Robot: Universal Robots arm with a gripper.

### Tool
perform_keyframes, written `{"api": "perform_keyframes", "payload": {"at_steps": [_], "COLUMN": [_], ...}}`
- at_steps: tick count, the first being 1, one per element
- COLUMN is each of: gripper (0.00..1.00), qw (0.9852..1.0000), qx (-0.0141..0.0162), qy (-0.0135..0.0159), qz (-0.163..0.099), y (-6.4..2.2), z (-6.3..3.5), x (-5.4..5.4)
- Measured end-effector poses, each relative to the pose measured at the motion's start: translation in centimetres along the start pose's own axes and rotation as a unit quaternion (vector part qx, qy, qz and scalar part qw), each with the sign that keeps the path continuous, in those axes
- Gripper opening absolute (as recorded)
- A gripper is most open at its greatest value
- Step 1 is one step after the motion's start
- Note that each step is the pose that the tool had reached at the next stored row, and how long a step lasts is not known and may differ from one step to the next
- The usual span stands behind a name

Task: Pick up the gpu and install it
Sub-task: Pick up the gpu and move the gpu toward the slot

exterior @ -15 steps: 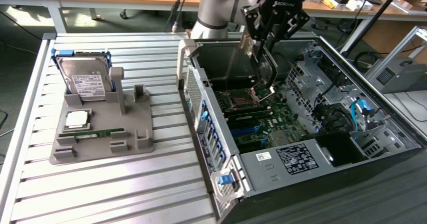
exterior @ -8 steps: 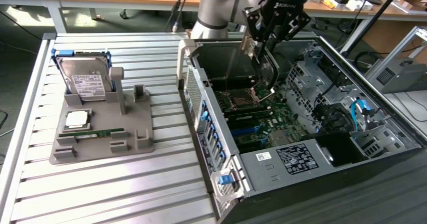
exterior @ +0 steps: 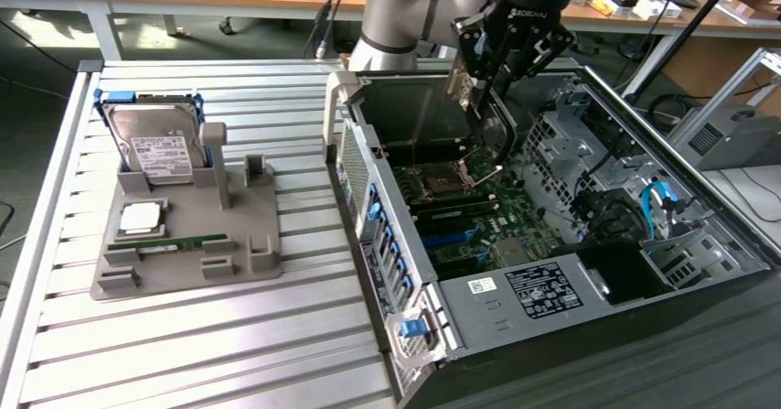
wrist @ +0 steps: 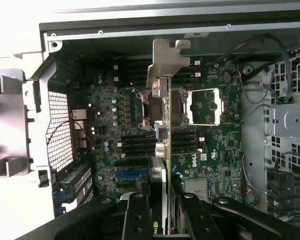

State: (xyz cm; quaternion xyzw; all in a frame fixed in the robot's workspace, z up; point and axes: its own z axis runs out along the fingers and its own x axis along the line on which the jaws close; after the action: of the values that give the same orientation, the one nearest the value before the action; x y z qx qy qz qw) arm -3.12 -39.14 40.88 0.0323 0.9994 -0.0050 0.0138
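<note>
- Exterior view shows you the black two-fingered gripper [exterior: 491,75] clamped on the gpu [exterior: 488,130], a thin dark circuit card with a silvery metal bracket, held on edge.
- You see the card inside the open grey metal computer case [exterior: 482,299], over its green motherboard [exterior: 488,231]; contact with the board cannot be told.
- Wrist view shows you dark fingers [wrist: 137,215] pressing both faces of the card.
- Your grey plastic parts tray [exterior: 244,263] sits well apart, on the slatted metal table [exterior: 183,354].
</note>
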Motion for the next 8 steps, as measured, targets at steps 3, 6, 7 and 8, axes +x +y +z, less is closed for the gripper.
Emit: {"api": "perform_keyframes", "payload": {"at_steps": [3,6,7,8], "gripper": [0.27,0.27,0.27,0.27], "qw": [1.0,1.0,1.0,1.0], "qx": [0.0003,0.0009,0.001,0.0011], "qy": [0.0,0.0,0.0,0.0], "qz": [0.0,0.0,0.0,0.0], "y": [0.02,0.05,0.05,0.06], "z": [0.16,0.37,0.41,0.45], "x": [-0.29,-0.68,-0.75,-0.81]}}
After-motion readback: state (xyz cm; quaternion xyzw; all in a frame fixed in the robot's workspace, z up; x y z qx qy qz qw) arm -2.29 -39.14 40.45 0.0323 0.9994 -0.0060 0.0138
